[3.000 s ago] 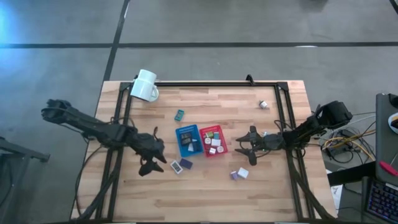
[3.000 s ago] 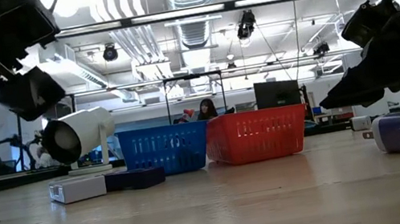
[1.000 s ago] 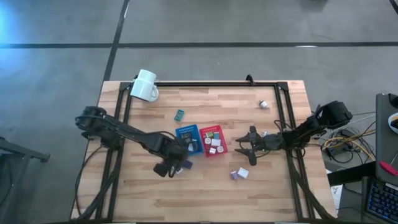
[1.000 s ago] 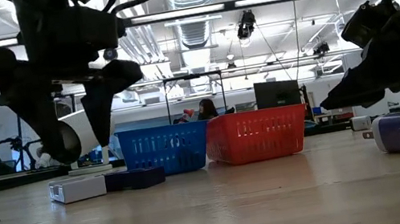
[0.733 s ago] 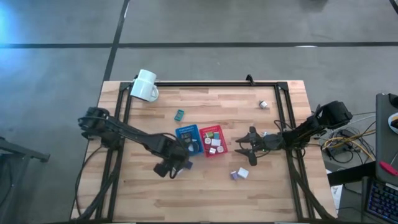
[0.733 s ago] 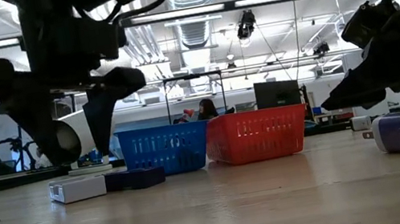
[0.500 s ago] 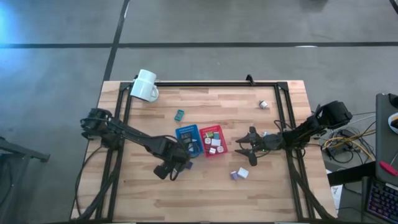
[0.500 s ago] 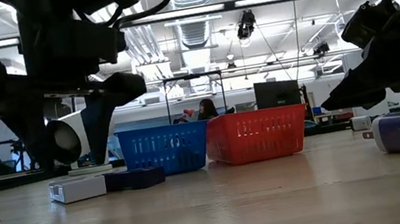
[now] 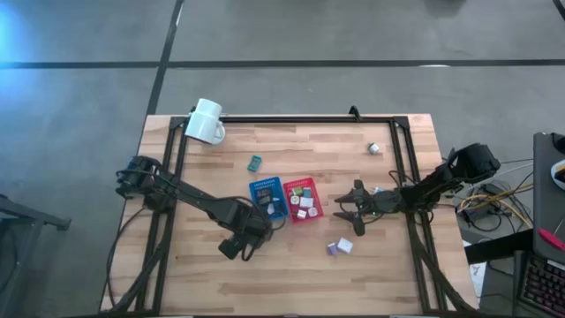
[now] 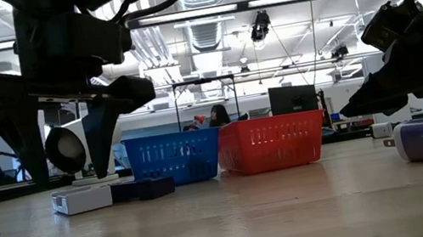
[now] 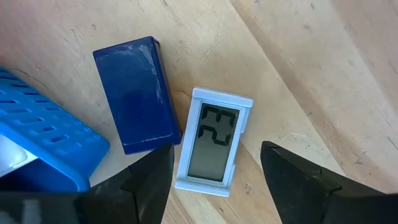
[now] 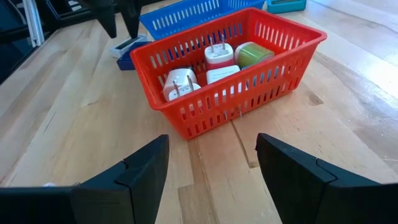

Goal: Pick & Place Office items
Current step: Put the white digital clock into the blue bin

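A white flat piece with a small display [image 11: 214,140] lies on the table beside a dark blue flat piece [image 11: 137,93], next to the blue tray [image 11: 37,143]. My left gripper [image 11: 214,186] hangs open just above them, pointing down, its fingers standing on either side of the white piece [image 10: 81,199] without touching it. In the high view my left gripper [image 9: 256,230] hides both pieces. My right gripper [image 9: 346,210] waits open, clear of the table, facing the red tray [image 12: 230,68], which holds several small pieces.
A white mug [image 9: 206,121] lies at the far left corner. A teal piece [image 9: 254,162] and a white one [image 9: 374,148] lie farther back. A purple [image 9: 332,249] and a white [image 9: 344,245] piece lie near the right gripper. Bare wood lies along the near edge.
My left gripper has sunk toward the white and dark blue pieces and shifted slightly toward the table's right edge, turning to point down and still open. The right arm and all the pieces have stayed where they were.
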You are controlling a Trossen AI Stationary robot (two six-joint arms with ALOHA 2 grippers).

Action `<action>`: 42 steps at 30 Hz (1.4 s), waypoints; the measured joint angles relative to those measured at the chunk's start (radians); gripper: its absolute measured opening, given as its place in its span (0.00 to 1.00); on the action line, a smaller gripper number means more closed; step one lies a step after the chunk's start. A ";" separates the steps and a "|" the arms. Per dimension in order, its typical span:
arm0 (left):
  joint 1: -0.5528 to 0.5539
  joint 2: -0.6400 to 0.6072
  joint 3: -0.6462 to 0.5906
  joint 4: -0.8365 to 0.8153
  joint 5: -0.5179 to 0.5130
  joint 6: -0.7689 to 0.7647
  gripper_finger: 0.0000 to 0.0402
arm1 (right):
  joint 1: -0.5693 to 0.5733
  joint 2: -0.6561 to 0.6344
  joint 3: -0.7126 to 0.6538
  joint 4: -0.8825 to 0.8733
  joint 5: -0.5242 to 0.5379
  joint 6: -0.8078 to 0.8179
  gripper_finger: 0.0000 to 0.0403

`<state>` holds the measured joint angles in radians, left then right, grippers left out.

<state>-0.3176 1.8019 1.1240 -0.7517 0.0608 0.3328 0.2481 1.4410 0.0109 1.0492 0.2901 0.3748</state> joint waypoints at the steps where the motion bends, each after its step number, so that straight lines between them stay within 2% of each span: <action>1: 0.000 0.000 0.000 0.001 0.000 0.000 0.61 | 0.000 0.000 0.000 0.000 0.000 0.000 0.58; 21: 0.000 -0.005 -0.082 0.098 0.003 -0.025 0.61 | 0.000 0.000 0.000 0.001 0.000 0.000 0.58; 42: -0.023 0.001 -0.119 0.119 0.032 -0.141 0.61 | 0.000 -0.001 0.000 0.002 -0.002 0.000 0.58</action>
<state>-0.3408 1.8027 1.0046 -0.6323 0.0929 0.1923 0.2483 1.4403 0.0109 1.0512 0.2881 0.3748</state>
